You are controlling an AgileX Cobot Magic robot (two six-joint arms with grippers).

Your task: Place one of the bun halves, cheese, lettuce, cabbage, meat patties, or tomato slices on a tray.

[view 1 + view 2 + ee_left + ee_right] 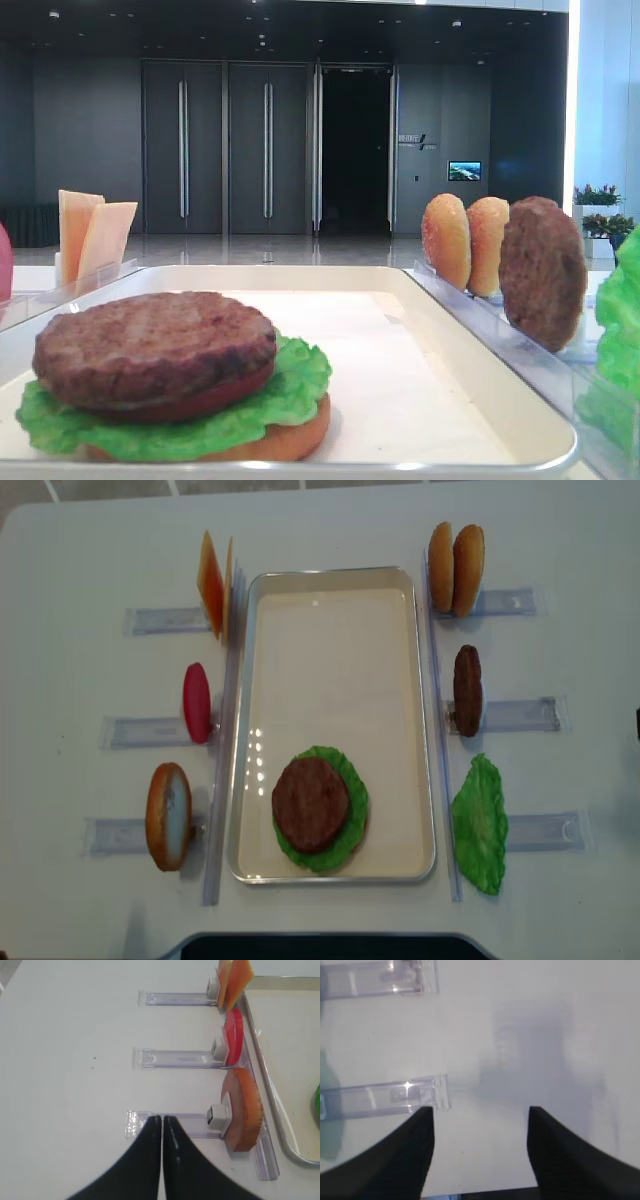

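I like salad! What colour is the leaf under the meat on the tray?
Bright green lettuce, clearest in the low front view.

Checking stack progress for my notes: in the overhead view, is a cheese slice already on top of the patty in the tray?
No, the meat patty tops the stack bare, and the cheese stands in its rack left of the tray.

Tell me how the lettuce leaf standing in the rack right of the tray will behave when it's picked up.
The lettuce leaf looks thin and ruffled, so it probably flexes and weighs little. Propped on edge in its rack, it may tip if nudged.
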